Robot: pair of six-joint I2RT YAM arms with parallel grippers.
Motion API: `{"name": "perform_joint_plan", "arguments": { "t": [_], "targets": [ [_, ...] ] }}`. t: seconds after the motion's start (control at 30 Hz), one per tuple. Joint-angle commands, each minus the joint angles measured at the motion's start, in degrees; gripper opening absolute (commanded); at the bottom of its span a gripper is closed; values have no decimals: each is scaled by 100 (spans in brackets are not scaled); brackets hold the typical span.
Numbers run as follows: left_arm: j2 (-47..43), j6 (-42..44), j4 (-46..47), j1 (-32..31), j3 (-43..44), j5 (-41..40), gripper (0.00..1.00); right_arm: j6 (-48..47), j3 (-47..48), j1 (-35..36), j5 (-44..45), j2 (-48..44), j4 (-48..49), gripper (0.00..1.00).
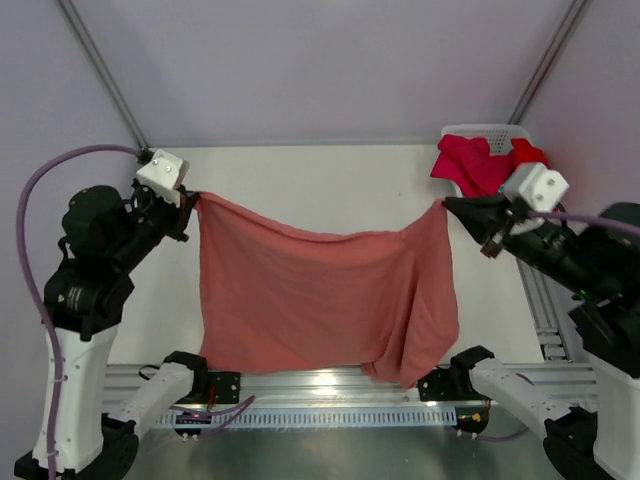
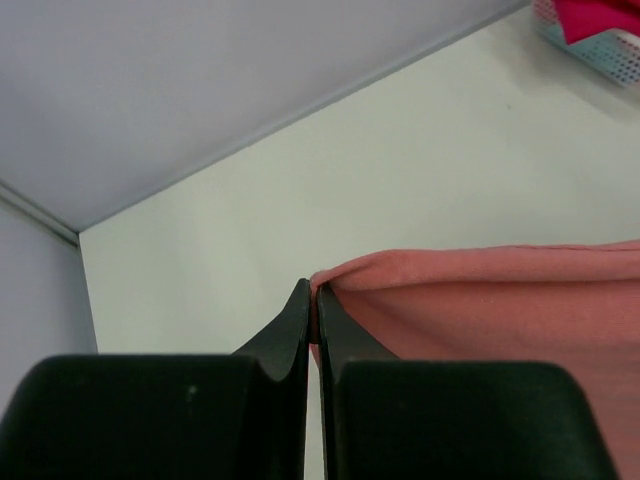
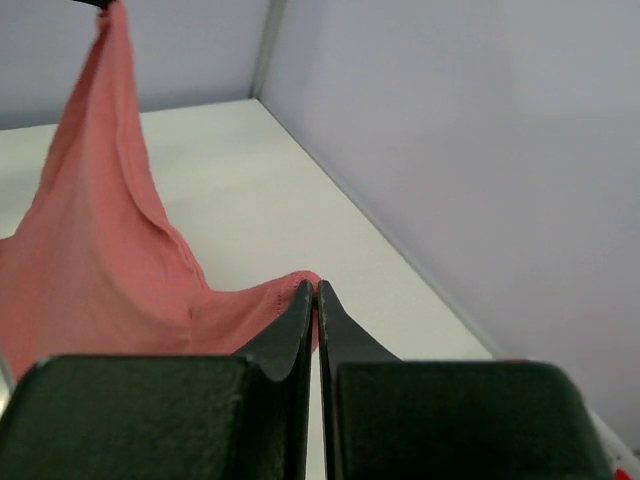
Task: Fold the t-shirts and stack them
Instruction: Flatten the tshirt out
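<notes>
A salmon-pink t-shirt (image 1: 320,295) hangs in the air, stretched between my two grippers above the white table. My left gripper (image 1: 190,203) is shut on its left corner; in the left wrist view (image 2: 314,292) the cloth (image 2: 500,300) runs off to the right from the closed tips. My right gripper (image 1: 446,205) is shut on the right corner; in the right wrist view (image 3: 315,290) the shirt (image 3: 90,260) sags to the left. The top edge droops in the middle and the bottom hem hangs near the table's front edge. Magenta and red t-shirts (image 1: 480,160) lie in the basket.
A white plastic basket (image 1: 490,133) stands at the back right corner and also shows in the left wrist view (image 2: 600,45). The white table (image 1: 300,180) shows behind the shirt. Lilac walls close in the back and sides. A metal rail (image 1: 330,395) runs along the front edge.
</notes>
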Motion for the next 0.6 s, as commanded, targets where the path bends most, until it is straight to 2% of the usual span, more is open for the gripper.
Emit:
{"name": "perform_joint_plan", "arguments": {
  "t": [0.0, 0.27, 0.43, 0.47, 0.53, 0.57],
  "targets": [
    [205, -265, 964, 31, -320, -826, 0, 429, -633, 11, 1684, 425, 1096, 3],
    [1144, -310, 1887, 31, -883, -1574, 0, 149, -1242, 11, 2564, 1838, 1992, 3],
    [2416, -99, 2485, 40, -884, -1751, 0, -45, -715, 2, 2924, 3104, 2265, 3],
    [2603, -29, 2721, 40, -848, -1751, 0, -97, -584, 10, 2960, 3594, 2327, 3],
    [3260, 42, 2925, 40, -717, -1768, 0, -212, -136, -16, 3300, 4124, 2389, 3],
    [3508, 94, 3100, 49, -534, -1795, 0, -247, 249, -25, 3347, 4683, 2398, 3]
  ]
}}
